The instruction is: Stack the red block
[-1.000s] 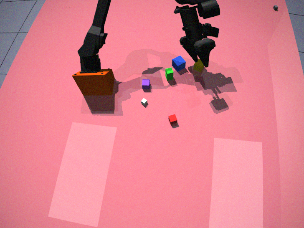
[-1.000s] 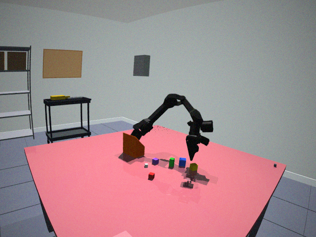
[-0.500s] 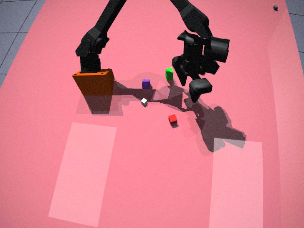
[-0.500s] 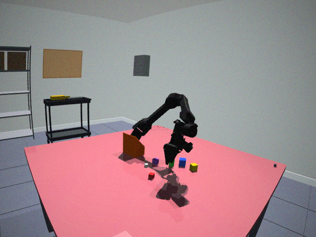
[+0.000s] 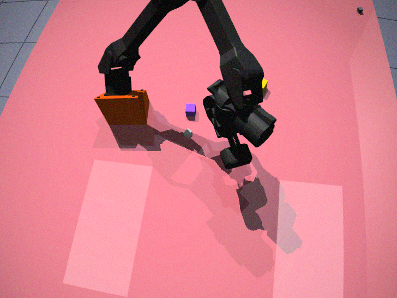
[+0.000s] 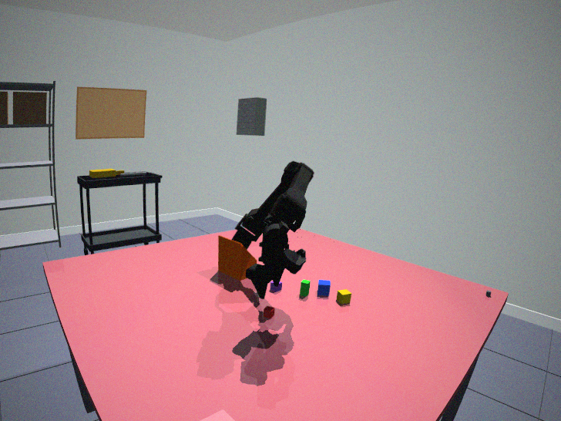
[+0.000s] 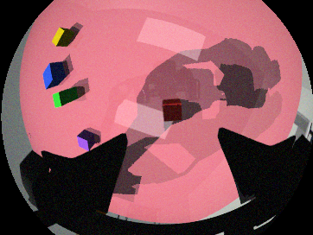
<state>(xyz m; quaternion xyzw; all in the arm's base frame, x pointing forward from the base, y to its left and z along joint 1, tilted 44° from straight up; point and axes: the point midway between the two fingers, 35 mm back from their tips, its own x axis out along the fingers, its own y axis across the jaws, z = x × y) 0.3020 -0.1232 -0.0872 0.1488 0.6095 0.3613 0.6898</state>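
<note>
Red block (image 7: 171, 110) on the pink counter (image 7: 190, 7), ahead of and between the two dark fingers in the wrist view, apart from both, lying in the arm's shadow. Tool (image 7: 173, 148) spread wide and released, nothing grasped. In the exterior view, red block (image 6: 268, 311) on the counter (image 6: 136, 317) just below and beside the lowered tool (image 6: 261, 292), not touching. Green tower (image 6: 304, 288) upright, well apart from the red block, in a row with a purple block (image 6: 276, 286), a blue block (image 6: 323, 287) and a yellow block (image 6: 343, 296). Same row at the left edge of the wrist view: yellow (image 7: 60, 36), blue (image 7: 54, 74), green (image 7: 65, 98), purple (image 7: 86, 139). From the top view, red block, green tower and blue block hidden under the arm; only the purple block (image 5: 190, 109), a corner of the yellow block (image 5: 264, 83), a small white block (image 5: 188, 133) and the orange base (image 5: 123, 107) visible, with the tool (image 5: 236, 156) pointing down at the counter (image 5: 48, 144). White block not discernible in the wrist view. Shelf (image 6: 27, 163), black cart (image 6: 119, 210) and wall panels shown in the exterior view alone.
</note>
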